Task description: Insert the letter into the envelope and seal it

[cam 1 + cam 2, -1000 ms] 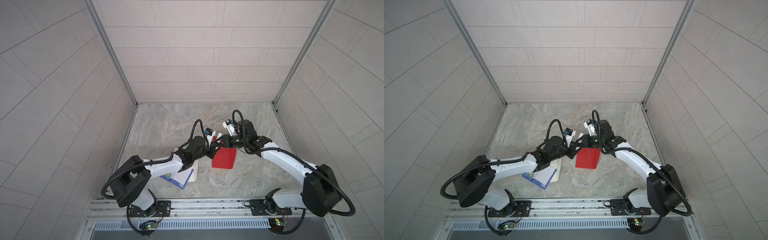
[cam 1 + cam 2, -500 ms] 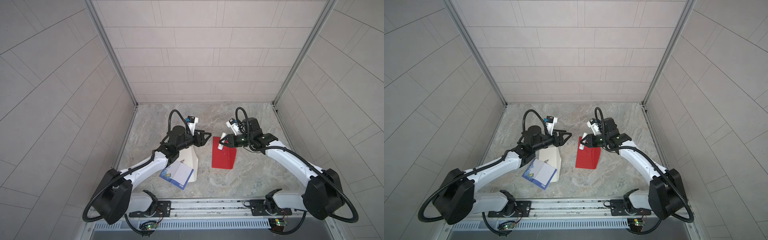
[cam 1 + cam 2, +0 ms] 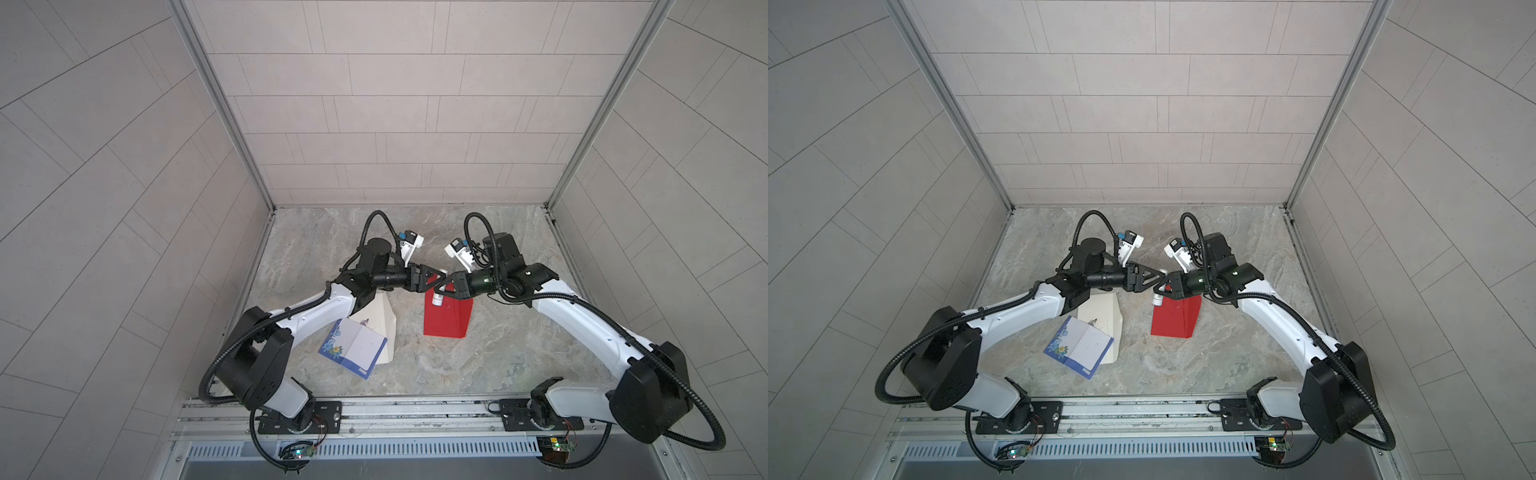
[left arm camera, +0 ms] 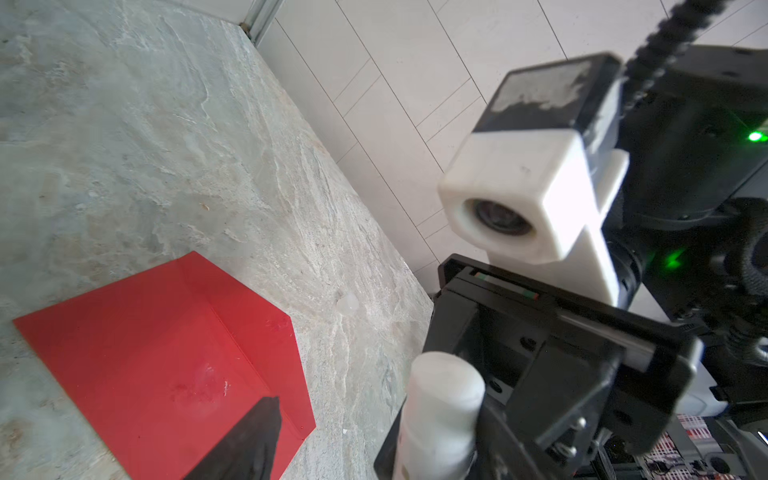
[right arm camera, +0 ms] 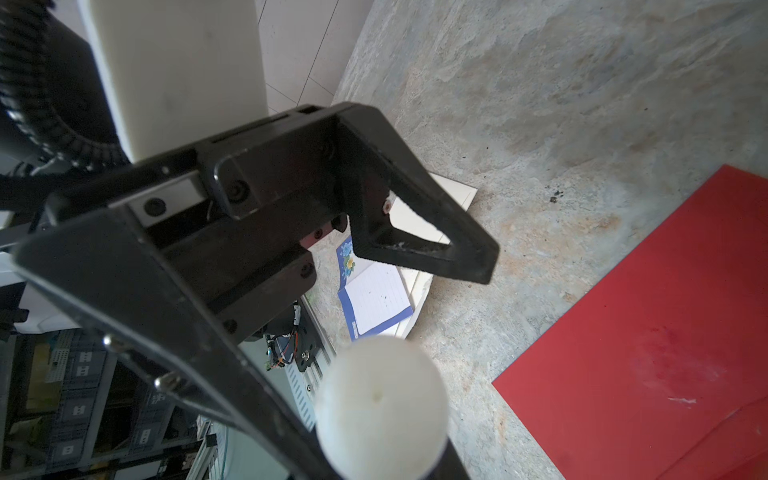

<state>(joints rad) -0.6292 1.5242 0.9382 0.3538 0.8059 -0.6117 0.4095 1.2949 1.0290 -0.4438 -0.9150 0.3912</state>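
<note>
In both top views the left arm rises from the lower left of the frame toward the middle, over the marbled table. Just below its forearm, left of centre, the letter, a lined sheet with a blue flowered border, lies flat. Its far edge overlaps a cream envelope, which lies tilted beneath it. At the centre of the frame the left gripper points to the right with its jaws spread wide and nothing clamped in them. The right wrist view shows its two black fingers well apart. Tip to tip with it, the right gripper points to the left, closed tight around a white stick that hangs down out of its grasp. The stick's upper end sits close by the left gripper's fingers; whether they touch it I cannot tell. Beneath both grippers, just right of centre, the red envelope lies flat on the table, apart from the cream envelope and the letter. In the left wrist view a crease marks off its flap, which lies spread open on the table. The right arm runs from its gripper down to the lower right of the frame.
</note>
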